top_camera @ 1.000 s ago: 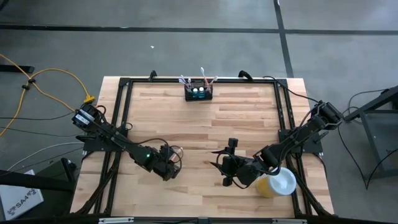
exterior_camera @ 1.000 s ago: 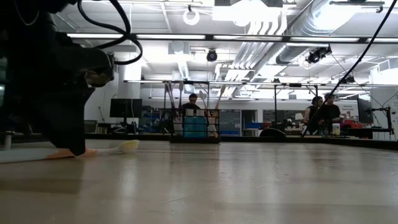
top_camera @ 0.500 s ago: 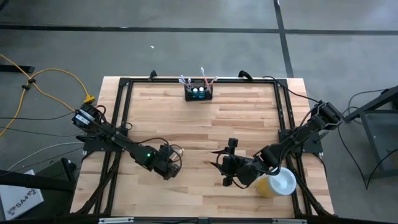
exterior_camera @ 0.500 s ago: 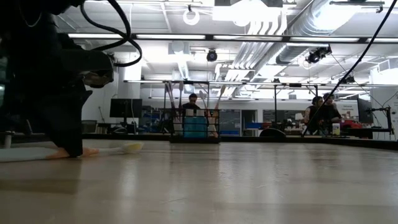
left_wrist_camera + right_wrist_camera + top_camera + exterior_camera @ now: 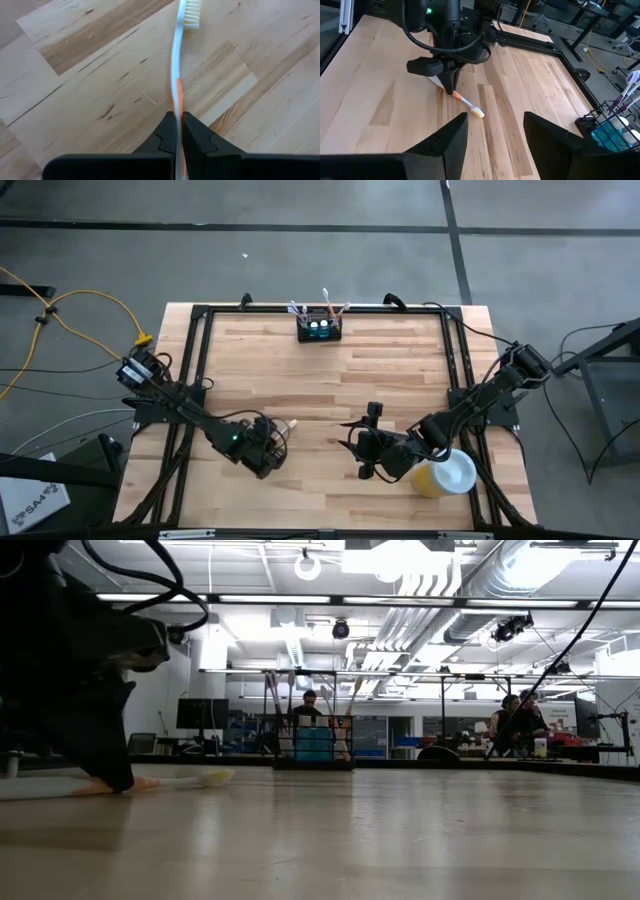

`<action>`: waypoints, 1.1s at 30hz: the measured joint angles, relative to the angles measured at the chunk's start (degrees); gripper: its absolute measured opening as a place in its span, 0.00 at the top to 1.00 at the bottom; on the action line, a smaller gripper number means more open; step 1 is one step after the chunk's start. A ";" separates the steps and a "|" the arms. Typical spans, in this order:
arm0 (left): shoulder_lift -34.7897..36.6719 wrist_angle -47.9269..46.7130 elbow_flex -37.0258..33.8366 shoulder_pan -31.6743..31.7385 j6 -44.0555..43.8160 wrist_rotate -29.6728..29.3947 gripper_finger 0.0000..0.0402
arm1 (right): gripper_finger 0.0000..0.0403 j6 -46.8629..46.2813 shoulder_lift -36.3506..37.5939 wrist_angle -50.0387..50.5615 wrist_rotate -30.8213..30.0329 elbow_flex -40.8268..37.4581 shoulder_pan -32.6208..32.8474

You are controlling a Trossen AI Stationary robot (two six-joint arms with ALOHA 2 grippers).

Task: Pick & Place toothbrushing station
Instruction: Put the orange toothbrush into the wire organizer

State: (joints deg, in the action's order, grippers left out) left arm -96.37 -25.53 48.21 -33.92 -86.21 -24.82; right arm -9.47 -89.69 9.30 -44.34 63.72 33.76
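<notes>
While the left gripper [image 5: 178, 131] clamps a white-and-orange toothbrush [image 5: 178, 65] lying on the table [image 5: 330, 375], the right gripper [image 5: 492, 132] waits half open beside it.

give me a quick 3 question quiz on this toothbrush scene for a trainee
1. True or false: the left gripper is shut on the toothbrush.
2. Where does the black caddy stand on the table? A) far edge, near the middle B) beside the yellow cup C) under the right gripper
3. Fill in: the right gripper's fingers stand ____.

Key: 1 true. 2 A. 3 open.
</notes>
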 joint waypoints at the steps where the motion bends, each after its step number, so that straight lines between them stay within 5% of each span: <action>1: 0.39 -0.01 0.00 -0.35 -0.02 -0.74 1.00 | 0.54 0.00 0.00 0.00 0.00 0.00 0.00; 13: 3.44 0.11 -0.16 -0.73 3.07 -4.65 1.00 | 0.54 -1.85 0.00 0.75 3.24 0.00 -0.02; 20: 5.38 4.17 -0.09 -0.47 9.46 -13.24 1.00 | 0.54 -7.29 0.00 5.63 1.70 0.00 0.00; 27: 9.89 17.26 0.02 -2.02 29.69 -28.81 1.00 | 0.54 -10.01 0.00 7.54 0.81 0.00 -0.02; 33: 10.42 37.27 0.02 -3.28 53.53 -34.77 1.00 | 0.54 -7.65 0.02 4.76 0.62 -0.02 -0.02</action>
State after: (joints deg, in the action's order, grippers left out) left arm -85.95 11.75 48.23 -37.20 -32.68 -59.59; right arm -17.12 -89.67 14.06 -43.71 63.71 33.74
